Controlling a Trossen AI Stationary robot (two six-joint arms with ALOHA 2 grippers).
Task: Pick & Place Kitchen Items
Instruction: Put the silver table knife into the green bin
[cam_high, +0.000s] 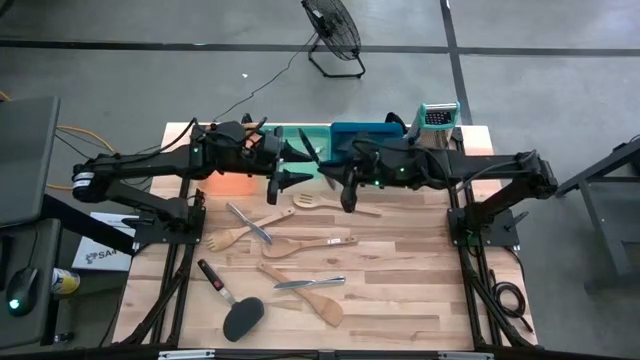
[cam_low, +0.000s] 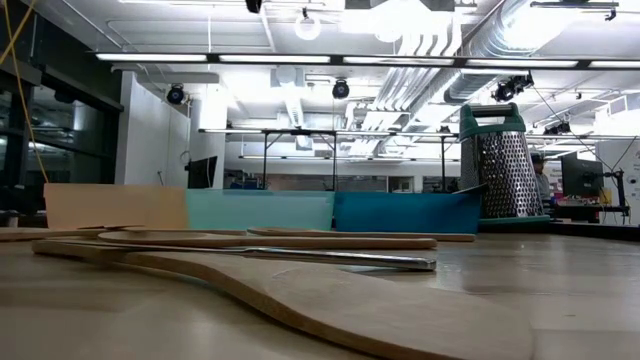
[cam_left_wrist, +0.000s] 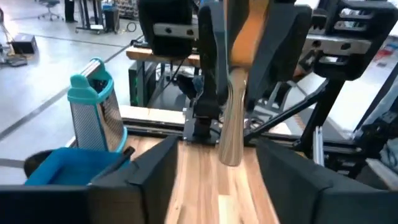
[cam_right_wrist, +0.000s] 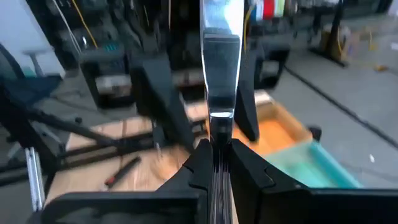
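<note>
While it is up off the table, a slim silver piece of cutlery (cam_right_wrist: 221, 56) stands on end in the right gripper (cam_right_wrist: 217, 155), whose fingers are clamped near its middle. The right wrist view shows the pinch plainly. From above, this gripper hangs near the middle of the back half of the table, in front of the trays. The left gripper (cam_high: 293, 166) faces it from close by with its fingers spread and nothing between them.

I judge the step to be the carry: one item is lifted and not yet set down. The next move probably calls for passing the cutlery to the waiting left gripper and then opening the right fingers. After that it could go to a tray. Which tray is meant I cannot tell.

The other utensils lie loose on the table (cam_high: 400, 290): wooden spoons and spatulas (cam_high: 310, 243), and a black turner (cam_high: 243, 318) nearer the front edge. Along the back edge stand the orange tray (cam_high: 232, 185), green tray (cam_high: 310, 132) and blue tray (cam_high: 365, 130), with a grater (cam_high: 438, 117) at the right end.

The tabletop is pale wooden planking. Beyond it is a grey floor with a fan (cam_high: 333, 30), and the low view shows a big workshop with strip lights and ducts overhead.
</note>
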